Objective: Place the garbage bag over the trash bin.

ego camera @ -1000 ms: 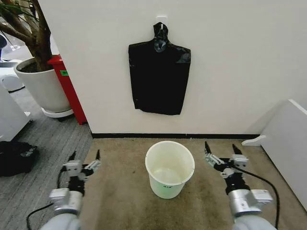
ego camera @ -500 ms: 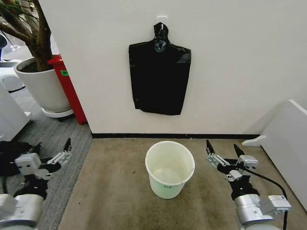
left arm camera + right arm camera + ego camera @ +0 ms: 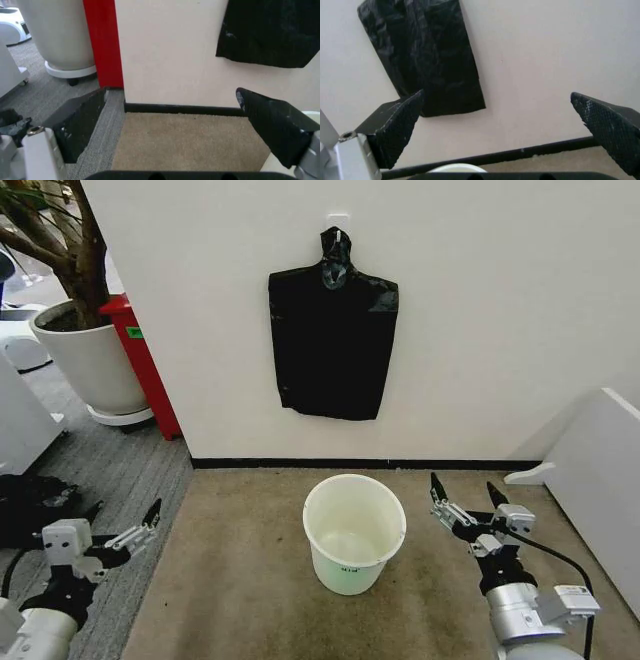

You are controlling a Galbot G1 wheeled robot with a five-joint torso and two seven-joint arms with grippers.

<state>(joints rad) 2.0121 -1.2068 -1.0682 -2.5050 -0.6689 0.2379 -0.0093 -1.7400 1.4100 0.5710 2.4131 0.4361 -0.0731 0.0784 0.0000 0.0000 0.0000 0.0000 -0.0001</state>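
Note:
The trash bin (image 3: 354,532), a small round white bucket, stands upright and empty on the tan carpet close to the wall; its rim (image 3: 457,168) shows in the right wrist view. The garbage bag hangs on the wall above the bin. My left gripper (image 3: 125,512) hovers well to the left of the bin at the carpet's edge, open with nothing between its fingers (image 3: 80,123). On the bin's right, at about rim height, my right gripper (image 3: 462,488) is open and empty too. Both point toward the wall.
The flat black garbage bag, knotted at its top, hangs on the wall above the bin. A large white plant pot (image 3: 90,365) and a red panel (image 3: 145,365) stand back left. A white cabinet (image 3: 600,470) stands at right, a dark heap (image 3: 30,508) at left.
My left arm has swung out to the left, away from the bin, and now sits higher. The right gripper has barely shifted. The bin and the hanging bag have not moved.

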